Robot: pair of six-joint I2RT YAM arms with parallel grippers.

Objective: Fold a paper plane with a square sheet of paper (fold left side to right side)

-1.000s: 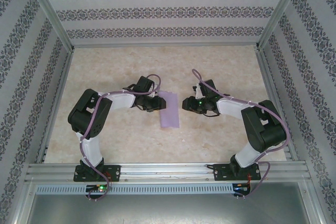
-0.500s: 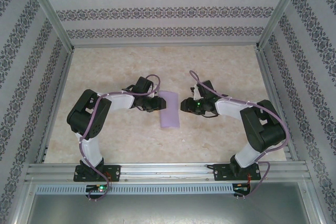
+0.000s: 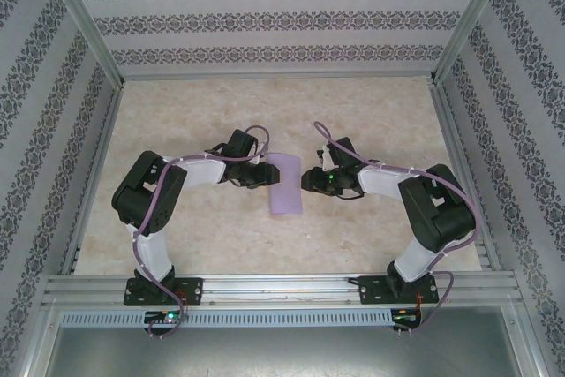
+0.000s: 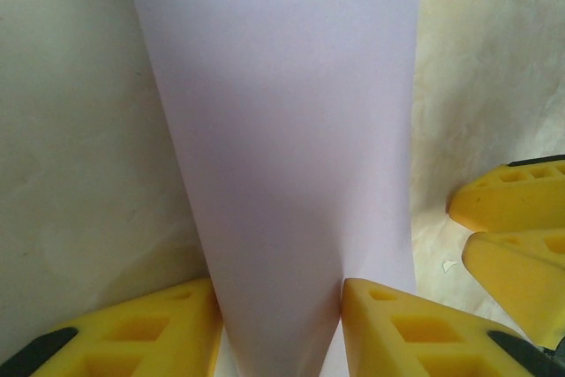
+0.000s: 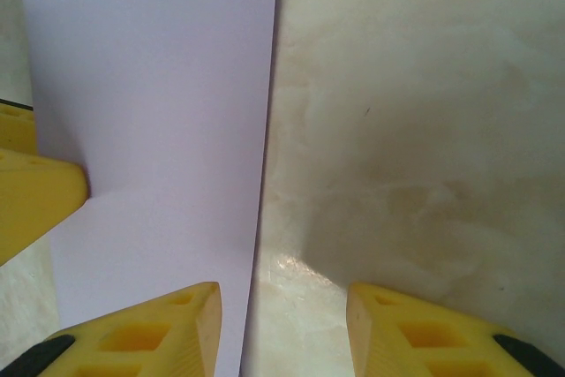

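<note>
Lavender, matte and unmarked, the square sheet of paper (image 3: 284, 184) lay doubled over as a tall narrow strip in the middle of the bench (image 3: 221, 112). Over the last second the right tool (image 3: 306, 181) had crept leftward until it sat just beside the strip's right edge. The left tool (image 3: 263, 174) had hardly shifted from the left edge, and the paper had kept its place. By my reading, the left-to-right fold was already laid over and the right tool was arriving to help pin or flatten it. The crease itself looked unfinished (in the left wrist view the paper bowed softly rather than lying dead flat).

In that view the sheet ran as a smooth, gently curved band down between the yellow wedge-shaped fingers (image 4: 141, 333) and met both inner faces. The left tool therefore seemed clenched lightly on the paper at its folded side, though how firmly I could not tell. From the right wrist, the right tool stood released, its jaws apart. One finger lay over the paper's straight, crisp right edge and the other over bare bench, with nothing caught between them.

The bench was a pale, mottled, stone-like surface with a faint sheen. The fingers were hard yellow plastic with moulded hollows and dark trim near their bases. Nothing pointed had been shaped yet, so I judged the task to be at an early stage.
</note>
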